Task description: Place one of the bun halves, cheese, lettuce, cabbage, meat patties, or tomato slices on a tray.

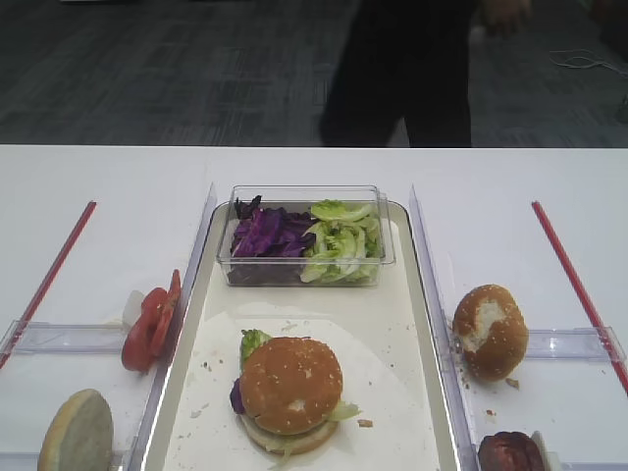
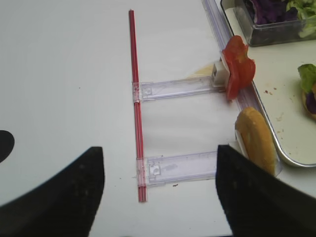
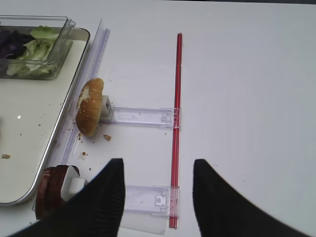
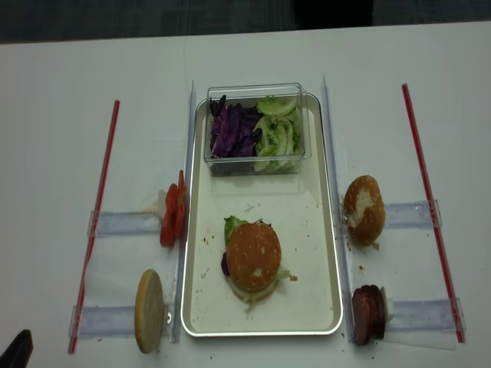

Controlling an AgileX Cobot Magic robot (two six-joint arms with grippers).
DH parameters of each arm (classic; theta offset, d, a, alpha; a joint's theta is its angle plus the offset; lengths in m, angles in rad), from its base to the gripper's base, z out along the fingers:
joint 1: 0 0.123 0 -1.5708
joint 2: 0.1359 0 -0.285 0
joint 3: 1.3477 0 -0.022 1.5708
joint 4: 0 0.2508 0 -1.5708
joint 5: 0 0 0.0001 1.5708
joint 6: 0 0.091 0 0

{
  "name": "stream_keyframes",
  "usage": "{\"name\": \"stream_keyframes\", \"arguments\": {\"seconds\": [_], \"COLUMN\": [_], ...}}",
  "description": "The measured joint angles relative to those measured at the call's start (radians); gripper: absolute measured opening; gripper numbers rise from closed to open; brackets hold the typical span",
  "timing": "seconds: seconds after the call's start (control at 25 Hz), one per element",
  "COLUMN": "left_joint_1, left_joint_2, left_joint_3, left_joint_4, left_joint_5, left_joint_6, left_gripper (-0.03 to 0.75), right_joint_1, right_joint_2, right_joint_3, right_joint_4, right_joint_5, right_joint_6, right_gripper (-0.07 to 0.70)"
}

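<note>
Already the speckled golden-brown bun top (image 1: pixel 290 384) is sitting on the tray (image 1: pixel 397 334), capping a stack on the white paper liner (image 1: pixel 383 402) near the tray's front end; a green lettuce leaf (image 1: pixel 253 341) and a bit of purple cabbage (image 1: pixel 236 396) are poking out from under it, and a pale bun bottom is showing beneath. Judging by that, the placing step is looking finished, with an assembled burger resting there and nothing being carried.

Moving outward, the clear plastic box (image 1: pixel 304 257) at the tray's far end is holding more purple cabbage (image 1: pixel 269 234) on one side and lettuce (image 1: pixel 342 240) on the other. Left of the tray, the tomato slices (image 1: pixel 152 322) are leaning upright on a narrow clear side tray, and the pale flat-faced bun half (image 1: pixel 77 433) is standing on edge nearer the front. Right of the tray, the bun with the torn white patch (image 1: pixel 490 331) is standing on edge against a clear side holder, and the dark meat patties (image 1: pixel 510 452) are standing at the front right. So several ingredients are waiting unused off the tray.

Both arms are hanging back over the bench beside their red rods. The right gripper (image 3: pixel 158 192) is showing its fingers (image 3: pixel 106 197) spread with nothing between them, and the left gripper (image 2: pixel 160 192) is likewise showing wide, empty fingers (image 2: pixel 247 192)
</note>
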State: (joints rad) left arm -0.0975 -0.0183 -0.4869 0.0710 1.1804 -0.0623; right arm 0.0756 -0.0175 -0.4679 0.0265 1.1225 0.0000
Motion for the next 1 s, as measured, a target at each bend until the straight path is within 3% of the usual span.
{"name": "stream_keyframes", "arguments": {"seconds": [1.0], "left_joint_1": [0.0], "left_joint_2": [0.0], "left_joint_3": [0.0], "left_joint_4": [0.0], "left_joint_5": [0.0], "left_joint_6": [0.0], "left_gripper": [0.481], "right_joint_1": [0.0], "right_joint_2": [0.0], "right_joint_3": [0.0], "right_joint_4": [0.0], "right_joint_5": [0.0], "right_joint_6": [0.0], "right_gripper": [0.342]}}
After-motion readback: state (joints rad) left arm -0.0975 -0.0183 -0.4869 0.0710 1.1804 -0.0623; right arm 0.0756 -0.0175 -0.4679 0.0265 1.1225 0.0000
